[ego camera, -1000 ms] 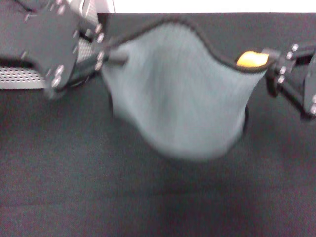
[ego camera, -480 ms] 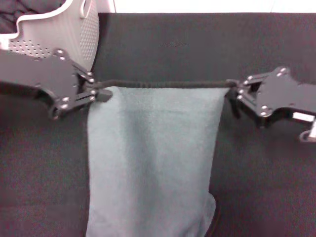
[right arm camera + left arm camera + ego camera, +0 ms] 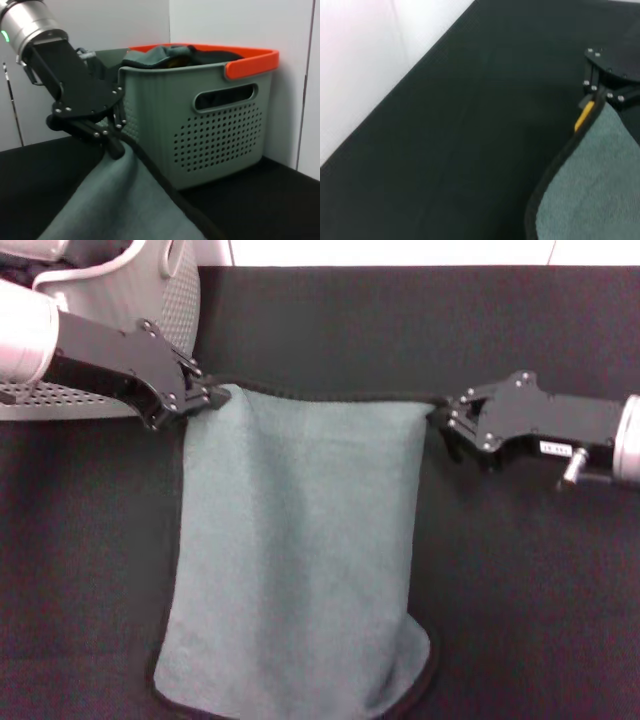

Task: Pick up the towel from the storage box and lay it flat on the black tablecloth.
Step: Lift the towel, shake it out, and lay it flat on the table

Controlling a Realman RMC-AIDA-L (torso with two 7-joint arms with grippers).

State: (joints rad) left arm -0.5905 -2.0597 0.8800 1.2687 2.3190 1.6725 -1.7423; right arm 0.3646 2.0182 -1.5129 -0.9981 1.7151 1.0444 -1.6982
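Towel (image 3: 300,550) out of storage box (image 3: 150,300), spread grey-teal side up on black tablecloth (image 3: 520,620) covering counter. Left hand (image 3: 212,397) clamped on one far corner, right hand (image 3: 444,420) clamped on other; far edge slightly slack between them; grip likely to keep cloth flat, free of folds. Near edge curls slightly at one corner. Box sits just behind left hand, other cloth inside. Judged next: both hands keep hold.

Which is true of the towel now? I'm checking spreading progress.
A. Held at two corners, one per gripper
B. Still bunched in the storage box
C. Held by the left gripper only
A: the left gripper and right gripper each pinch a far corner of the towel.
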